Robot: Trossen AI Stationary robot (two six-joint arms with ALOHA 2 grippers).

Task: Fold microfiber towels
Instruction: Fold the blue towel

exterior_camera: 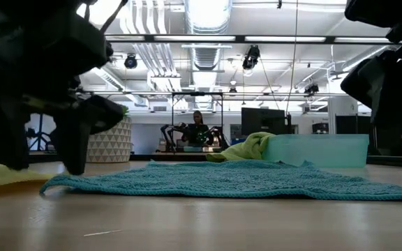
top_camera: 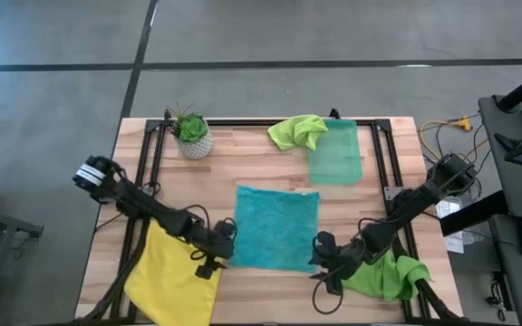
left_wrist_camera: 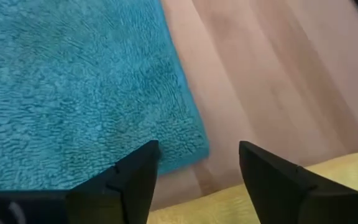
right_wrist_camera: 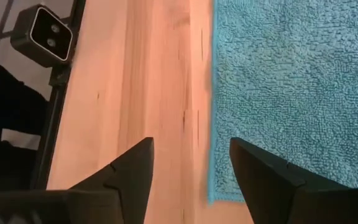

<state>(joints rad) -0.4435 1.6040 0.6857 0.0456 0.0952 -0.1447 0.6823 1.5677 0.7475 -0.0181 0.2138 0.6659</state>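
Lying flat between both grippers' fingers: teal towel [top_camera: 276, 227]

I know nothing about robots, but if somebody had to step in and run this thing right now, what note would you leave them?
Left gripper: open, empty, at the teal towel's near left corner.
Right gripper: open, empty, at its near right corner.
Teal towel lies flat and unfolded mid-table.
Yellow towel hangs over the near left table edge.
One green towel is bunched near the right arm; another is bunched at the far side, beside the green bin.
Done: teal towel spread. Left: all four towels need folding.
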